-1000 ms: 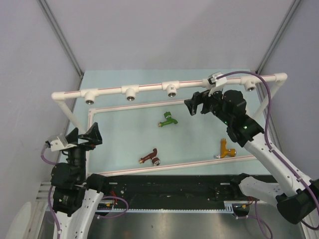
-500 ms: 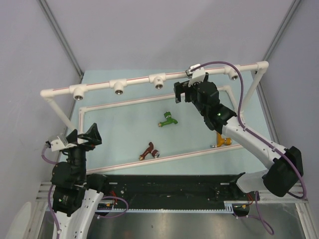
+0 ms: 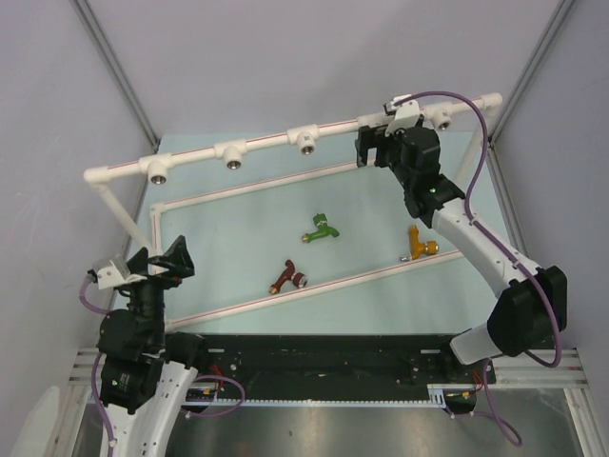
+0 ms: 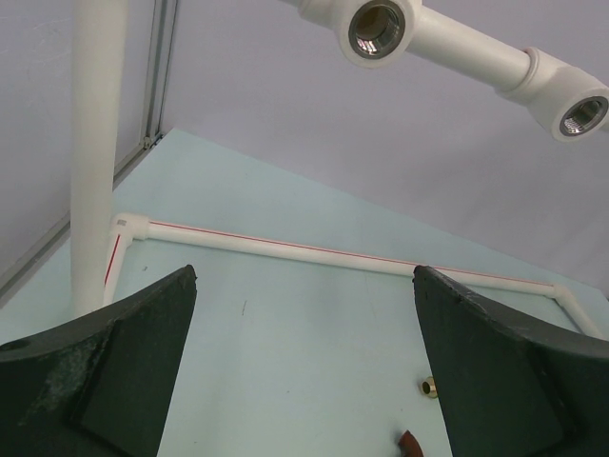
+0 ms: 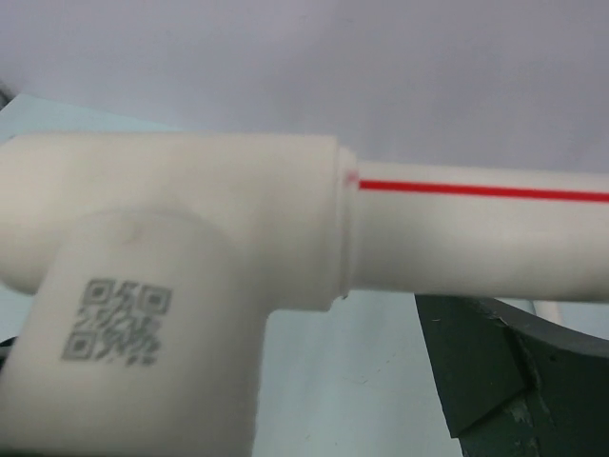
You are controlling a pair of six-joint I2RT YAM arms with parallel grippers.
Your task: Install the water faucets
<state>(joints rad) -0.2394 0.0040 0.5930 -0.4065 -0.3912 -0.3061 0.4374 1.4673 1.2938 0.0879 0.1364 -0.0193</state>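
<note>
Three faucets lie on the pale green table: the green one (image 3: 322,229) in the middle, the dark red-brown one (image 3: 287,278) nearer me, the orange-yellow one (image 3: 419,243) on the right against the frame's near rail. My right gripper (image 3: 376,143) is open around a tee of the white pipe frame's (image 3: 271,143) raised top bar. In the right wrist view that tee (image 5: 171,286), with a QR code, fills the gap of the gripper (image 5: 314,381). My left gripper (image 3: 162,262) is open and empty at the near left. In the left wrist view it (image 4: 304,362) shows a tip of the red-brown faucet (image 4: 409,445).
The frame's upright post (image 4: 95,152) stands just left of my left gripper. Silver-ringed tee sockets (image 4: 378,29) hang above it. The frame's floor rails (image 3: 314,286) run slanted round the faucets. The green faucet has a small brass end. Grey walls close in on three sides.
My right arm has swung the whole pipe frame, its right end moving away and leftward. The near rail slid the orange-yellow and red-brown faucets farther from me. The left arm has not moved.
</note>
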